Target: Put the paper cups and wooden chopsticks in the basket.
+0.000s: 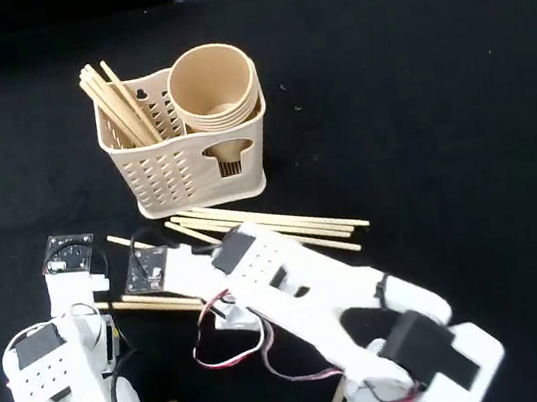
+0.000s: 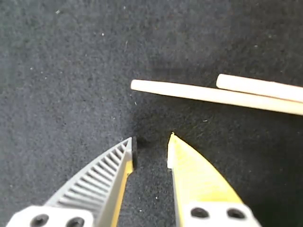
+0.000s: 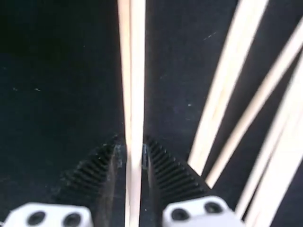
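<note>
The beige slotted basket (image 1: pixel 182 163) stands at the back left. It holds stacked paper cups (image 1: pixel 214 86) and several wooden chopsticks (image 1: pixel 117 102). More loose chopsticks (image 1: pixel 282 224) lie fanned on the black cloth in front of it. A pair of chopsticks (image 3: pixel 132 85) runs between the toothed fingers of my right gripper (image 3: pixel 131 142), which is shut on it. That gripper (image 1: pixel 157 263) sits in front of the fan. My left gripper (image 2: pixel 151 141) stands open just above the cloth with nothing in it. Two chopstick ends (image 2: pixel 189 91) lie just ahead of its tips.
The held pair of chopsticks (image 1: pixel 158 303) lies between the two arms. The black cloth (image 1: pixel 438 115) is bare on the right side. Red and white cables (image 1: pixel 236 352) loop under the right arm.
</note>
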